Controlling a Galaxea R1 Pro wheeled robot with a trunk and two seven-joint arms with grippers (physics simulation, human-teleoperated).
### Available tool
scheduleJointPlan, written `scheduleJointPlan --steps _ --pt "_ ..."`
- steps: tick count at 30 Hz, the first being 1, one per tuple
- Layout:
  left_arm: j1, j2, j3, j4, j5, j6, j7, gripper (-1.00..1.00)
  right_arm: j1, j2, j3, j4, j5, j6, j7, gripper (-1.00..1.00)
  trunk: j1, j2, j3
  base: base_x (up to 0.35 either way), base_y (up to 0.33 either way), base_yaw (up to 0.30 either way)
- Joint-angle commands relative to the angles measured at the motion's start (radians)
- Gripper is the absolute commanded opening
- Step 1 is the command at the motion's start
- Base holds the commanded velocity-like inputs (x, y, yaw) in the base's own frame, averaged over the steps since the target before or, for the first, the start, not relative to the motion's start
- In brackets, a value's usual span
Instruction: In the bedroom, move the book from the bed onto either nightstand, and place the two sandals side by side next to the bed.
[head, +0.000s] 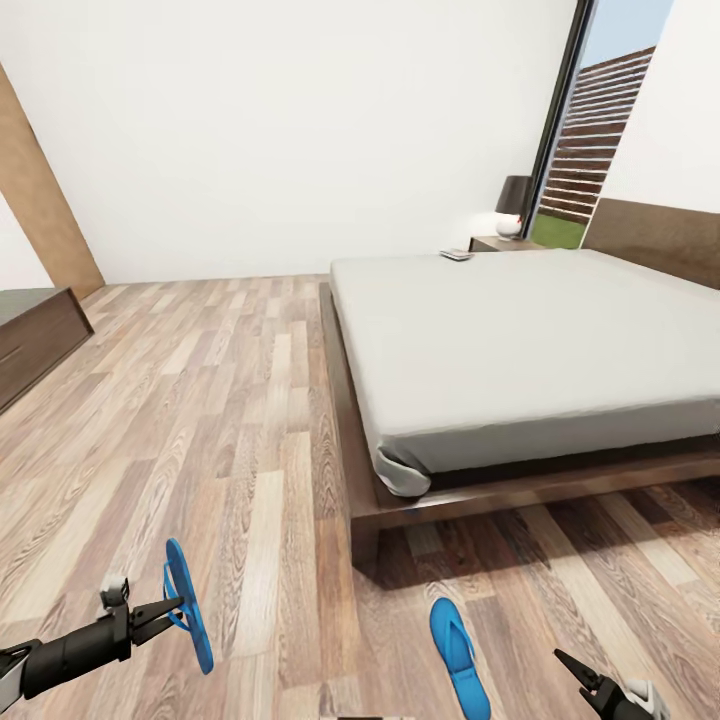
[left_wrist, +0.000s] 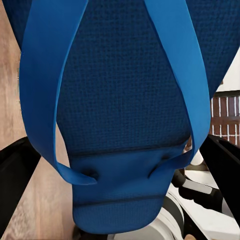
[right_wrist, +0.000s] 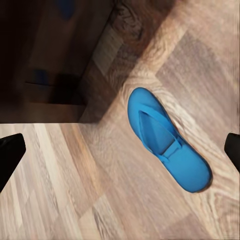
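My left gripper (head: 172, 610) is shut on one blue sandal (head: 188, 603), held on edge above the wood floor at the lower left. In the left wrist view this sandal (left_wrist: 120, 100) shows its strapped top between the dark fingers (left_wrist: 12, 185). The other sandal (head: 458, 655) lies flat on the floor near the bed's foot corner. My right gripper (head: 585, 675) hovers open to its right, and the right wrist view looks down on that sandal (right_wrist: 167, 145). The book (head: 457, 254) lies at the far corner of the bed (head: 520, 340), beside the nightstand (head: 500, 243).
A lamp (head: 513, 205) stands on the nightstand by the tall window (head: 590, 150). A low dark cabinet (head: 30, 345) sits at the left wall, with a wooden panel (head: 40, 190) behind it. Open plank floor (head: 220, 400) stretches left of the bed frame.
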Motion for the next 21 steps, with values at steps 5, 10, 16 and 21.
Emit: scheduleJointPlan --steps 5,10,16,21 --pt "-0.001 0.000 -0.006 0.000 0.006 0.011 -0.004 -1.00 -0.001 0.000 0.007 0.003 -0.011 0.009 0.004 1.00 0.000 0.000 -0.001 0.000 -0.155 0.007" --pt "-0.001 0.001 -0.006 0.000 0.006 0.011 -0.004 -1.00 -0.001 0.000 0.007 0.003 -0.012 0.009 0.002 1.00 0.000 0.000 -0.003 0.000 -0.156 0.064" --pt "-0.001 0.001 -0.006 0.000 0.006 0.011 -0.004 -1.00 -0.001 0.001 0.007 0.003 -0.013 0.009 0.000 1.00 0.000 0.000 -0.006 0.000 -0.156 0.115" --pt "-0.001 0.001 -0.003 0.000 0.006 0.011 -0.004 -1.00 -0.001 0.001 0.007 0.003 -0.014 0.008 0.000 1.00 0.000 0.000 -0.008 0.000 -0.151 0.158"
